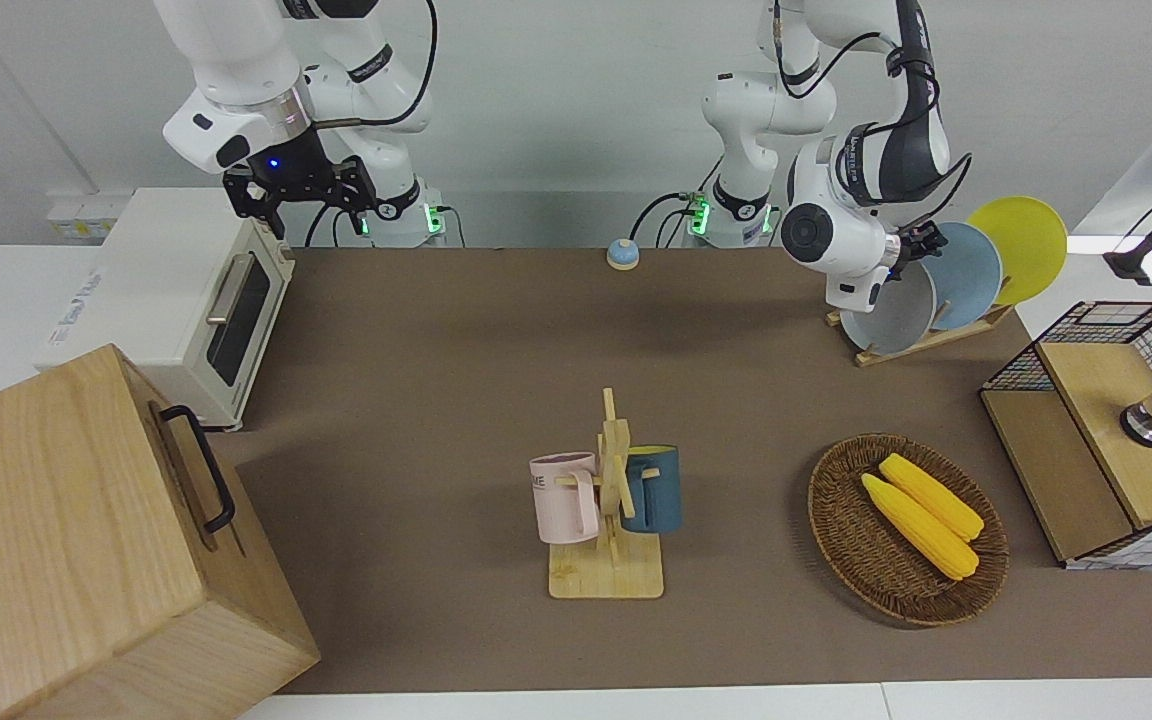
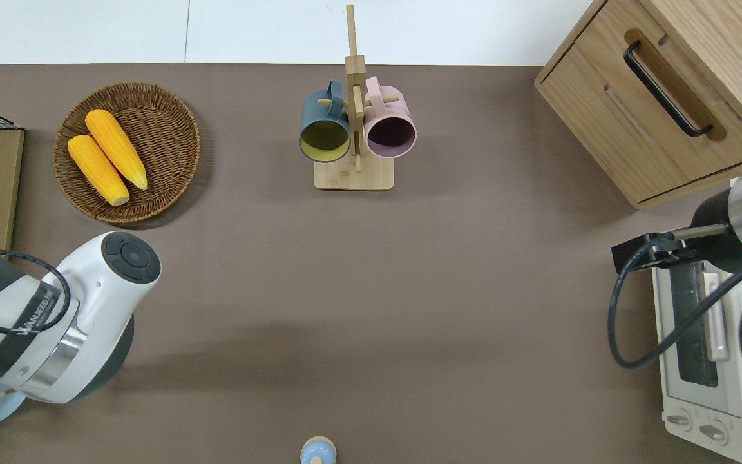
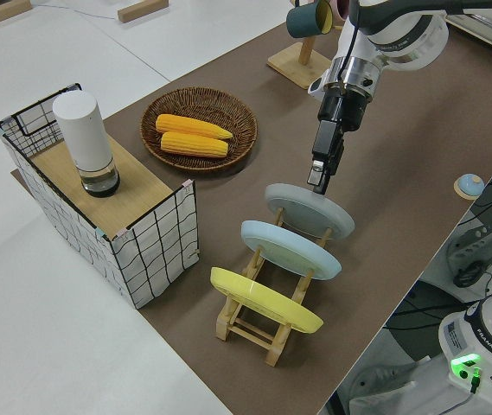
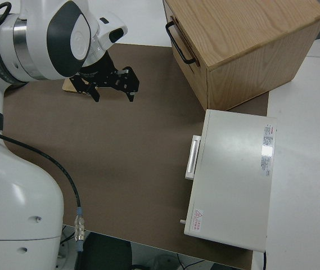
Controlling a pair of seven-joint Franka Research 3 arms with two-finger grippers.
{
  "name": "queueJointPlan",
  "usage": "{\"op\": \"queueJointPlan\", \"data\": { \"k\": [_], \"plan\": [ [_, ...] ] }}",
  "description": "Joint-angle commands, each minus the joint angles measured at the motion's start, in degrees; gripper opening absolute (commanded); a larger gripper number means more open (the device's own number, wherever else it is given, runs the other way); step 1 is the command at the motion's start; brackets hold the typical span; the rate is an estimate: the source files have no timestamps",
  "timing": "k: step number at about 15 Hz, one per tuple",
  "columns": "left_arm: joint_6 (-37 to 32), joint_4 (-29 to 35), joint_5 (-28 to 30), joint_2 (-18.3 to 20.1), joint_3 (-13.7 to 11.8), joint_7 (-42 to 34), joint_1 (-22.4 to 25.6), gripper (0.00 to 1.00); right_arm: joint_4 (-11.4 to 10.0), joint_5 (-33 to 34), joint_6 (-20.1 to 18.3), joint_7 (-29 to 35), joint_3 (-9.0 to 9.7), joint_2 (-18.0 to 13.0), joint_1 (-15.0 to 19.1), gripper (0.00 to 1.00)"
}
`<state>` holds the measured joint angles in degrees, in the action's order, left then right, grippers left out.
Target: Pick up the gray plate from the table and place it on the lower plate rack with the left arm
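Observation:
The gray plate (image 1: 894, 318) leans in the slot of the lower plate rack (image 1: 901, 345) that lies nearest the table's middle, at the left arm's end of the table (image 1: 456, 360). It also shows in the left side view (image 3: 310, 210). My left gripper (image 3: 318, 177) points down over the rack (image 3: 246, 324) and is opening to let go of the plate's upper rim. In the front view the left gripper (image 1: 911, 250) is mostly hidden by the wrist. A light-blue plate (image 1: 966, 272) and a yellow plate (image 1: 1021, 245) fill the other slots. My right gripper (image 1: 301, 190) is open and parked.
A wicker basket (image 1: 841, 520) with two corn cobs and a wire-sided shelf box (image 1: 1086, 400) lie farther from the robots than the rack. A mug stand (image 1: 606, 575) holds two mugs mid-table. A toaster oven (image 1: 166, 290) and a wooden cabinet (image 1: 66, 540) stand at the right arm's end.

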<state>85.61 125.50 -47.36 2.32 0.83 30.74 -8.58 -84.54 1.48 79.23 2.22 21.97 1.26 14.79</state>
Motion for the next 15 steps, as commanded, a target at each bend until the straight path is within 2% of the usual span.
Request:
{"op": "queueJointPlan", "data": {
  "k": [1,4,6,8,12,15],
  "plan": [
    [0.52,-0.25,0.61,0.31,-0.3,-0.24,0.06,0.99,0.43,0.37,-0.66,0.68,1.23,-0.12,1.38,0.983],
    [0.7,-0.6,1.3,0.66,-0.39,-2.51,0.06,0.99,0.43,0.37,-0.66,0.68,1.15,-0.12,1.38,0.983],
    [0.79,-2.35,4.72,1.01,-0.47,-5.24,0.14,0.99,0.43,0.37,-0.74,0.68,1.23,-0.12,1.38,0.983],
    [0.79,-6.3,10.51,1.19,-0.39,-10.67,0.23,0.99,0.43,0.37,-0.66,0.68,1.15,-0.2,1.38,0.983],
    [0.52,-16.05,27.63,1.28,-0.56,-21.66,1.98,0.99,0.43,0.37,-0.66,0.68,1.15,-0.12,1.38,0.983],
    [0.52,-18.88,37.05,1.45,-0.65,-26.15,4.88,0.99,0.43,0.37,-0.66,0.68,1.23,-0.12,1.38,0.983]
  ]
}}
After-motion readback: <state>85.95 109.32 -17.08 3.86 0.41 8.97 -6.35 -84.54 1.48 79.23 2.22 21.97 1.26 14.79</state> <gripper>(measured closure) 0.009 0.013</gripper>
